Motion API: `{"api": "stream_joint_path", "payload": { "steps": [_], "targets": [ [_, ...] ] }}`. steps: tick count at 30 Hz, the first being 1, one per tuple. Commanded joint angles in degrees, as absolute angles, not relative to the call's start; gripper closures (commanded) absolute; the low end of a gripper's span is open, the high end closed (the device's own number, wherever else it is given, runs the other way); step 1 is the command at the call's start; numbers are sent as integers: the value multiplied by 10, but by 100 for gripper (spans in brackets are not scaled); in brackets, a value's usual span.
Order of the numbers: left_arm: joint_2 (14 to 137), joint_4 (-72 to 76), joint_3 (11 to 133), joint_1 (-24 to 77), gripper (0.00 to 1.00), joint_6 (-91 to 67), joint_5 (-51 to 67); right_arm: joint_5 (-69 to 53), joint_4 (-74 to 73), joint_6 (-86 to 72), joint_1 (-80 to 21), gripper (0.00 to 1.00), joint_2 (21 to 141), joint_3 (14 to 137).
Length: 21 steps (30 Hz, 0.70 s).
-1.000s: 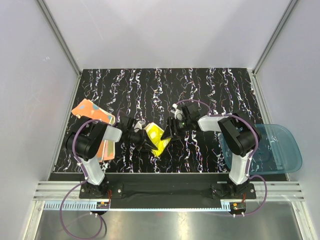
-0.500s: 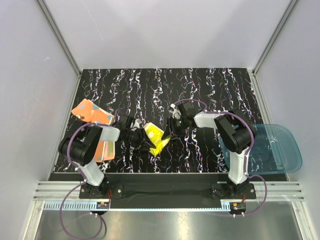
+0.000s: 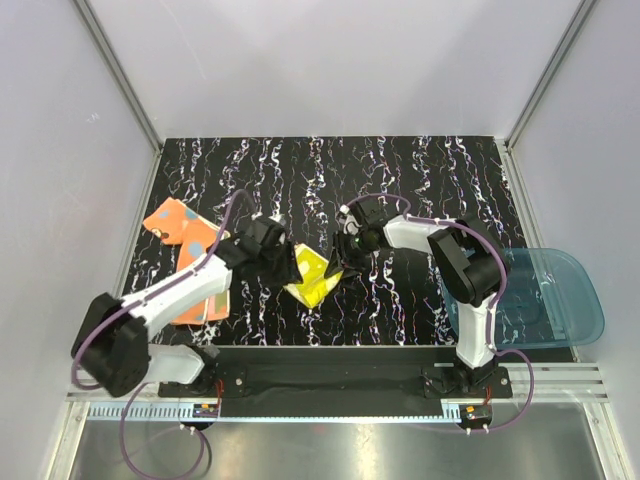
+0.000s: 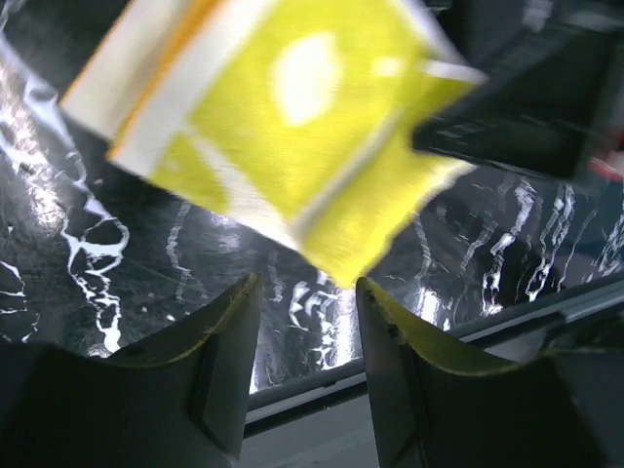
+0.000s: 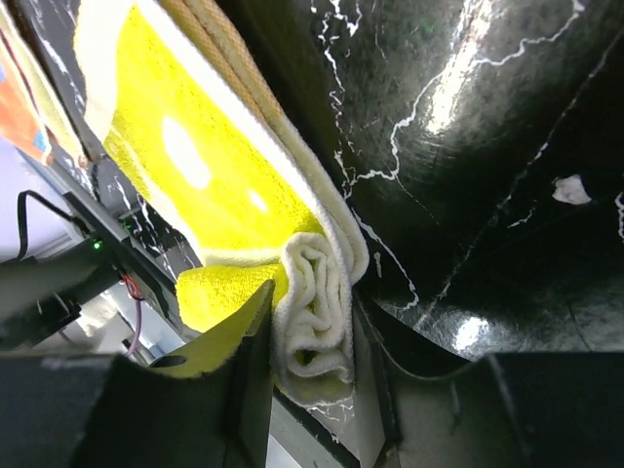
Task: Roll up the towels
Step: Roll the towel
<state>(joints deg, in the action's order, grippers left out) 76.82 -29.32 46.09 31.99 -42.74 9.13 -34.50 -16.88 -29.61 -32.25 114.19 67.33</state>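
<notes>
Now | right gripper [image 5: 312, 336] clenched on bright yellow terry towel's [image 5: 210, 195] rolled pale edge | left gripper [image 4: 307, 336] released, jaws parted just off the towel's near corner | bare black marbled tabletop [image 3: 420, 180] beyond both

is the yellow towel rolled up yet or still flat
Partly rolled. In the right wrist view one end of the yellow towel is coiled between the right hand's fingers; the rest lies flat on the table.

Right wrist view, my own gripper [image 5: 310, 336]: jaws closed on the rolled end of the yellow towel [image 5: 195, 185]. Pale edging bunches in folds between my fingers [image 5: 244, 361]. The rest of the towel lies flat across the black marbled table [image 5: 487, 146], running up and left.
</notes>
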Motion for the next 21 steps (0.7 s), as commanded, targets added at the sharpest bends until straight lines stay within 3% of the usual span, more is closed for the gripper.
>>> {"api": "stream_joint_path", "payload": {
  "steps": [1,10,21],
  "targets": [
    [714,-327,513,410,52,-372,-85,-238,-245,-259,-330,60,1159,678],
    [790,-265,537,566,47,-274,-165,-223,-298,-246,-342,57,1162,718],
    [878,-236,573,618,39,-214,-212,-216,-341,-219,-343,55,1178,758]
  ]
}}
